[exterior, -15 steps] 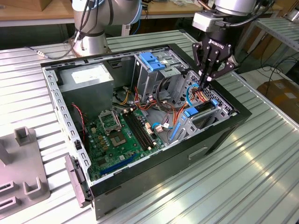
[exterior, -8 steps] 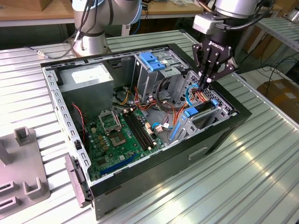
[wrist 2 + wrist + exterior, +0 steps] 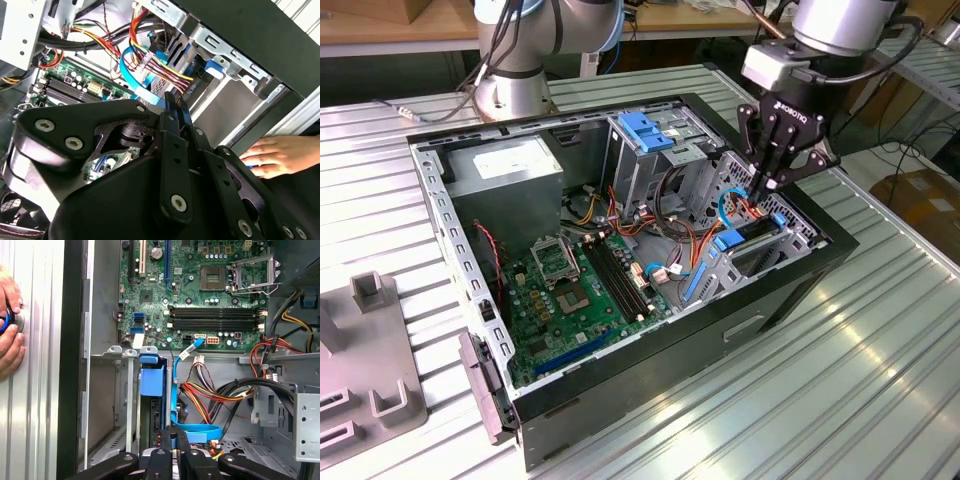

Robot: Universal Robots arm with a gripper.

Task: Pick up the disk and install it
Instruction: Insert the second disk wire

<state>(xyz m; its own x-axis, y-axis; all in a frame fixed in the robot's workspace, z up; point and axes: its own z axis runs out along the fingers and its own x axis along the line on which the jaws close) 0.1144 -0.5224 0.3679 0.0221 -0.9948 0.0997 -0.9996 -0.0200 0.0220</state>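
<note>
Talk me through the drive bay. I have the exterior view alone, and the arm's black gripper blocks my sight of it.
Observer: In the first wrist view, the flat grey metal disk in its bright blue plastic carrier stands on edge between the bay's metal rails, just ahead of the black gripper.
Operator: Check for cables near it.
Observer: A flat light-blue data cable runs down alongside that slot and loops back close to the gripper.
Operator: Report anyone near the case.
Observer: A person's hand rests on the ribbed metal table outside the black case wall, on a round blue-ringed object.
</note>
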